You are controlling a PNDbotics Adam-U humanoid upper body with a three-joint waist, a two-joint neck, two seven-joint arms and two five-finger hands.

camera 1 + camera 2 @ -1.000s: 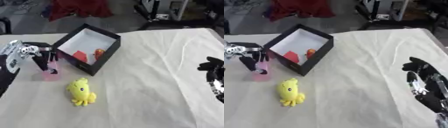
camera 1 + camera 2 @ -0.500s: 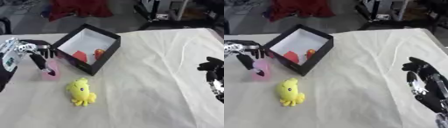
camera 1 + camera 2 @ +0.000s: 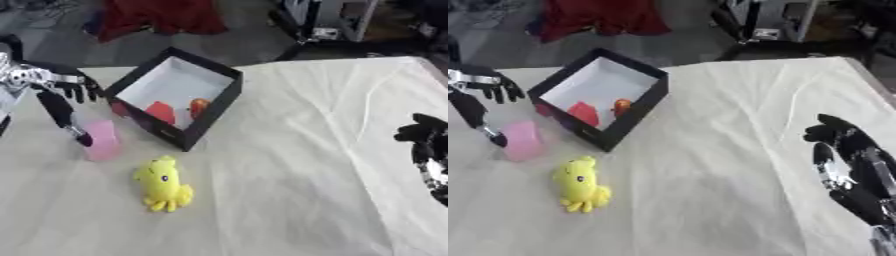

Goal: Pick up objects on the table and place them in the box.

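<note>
A black box (image 3: 206, 112) with a white interior is seen on the cloth-covered surface (image 3: 297, 165); a red object (image 3: 160, 111) and an orange object (image 3: 199, 105) lie inside it. A pink object (image 3: 102, 140) is located just left of the box, with one extended finger of the left hand (image 3: 52, 95) touching its left side; the remaining fingers are curled. A yellow plush toy (image 3: 162, 184) lies near the box's front corner. The right hand (image 3: 852, 170) is held well right of the box, fingers relaxed and spread, holding nothing.
</note>
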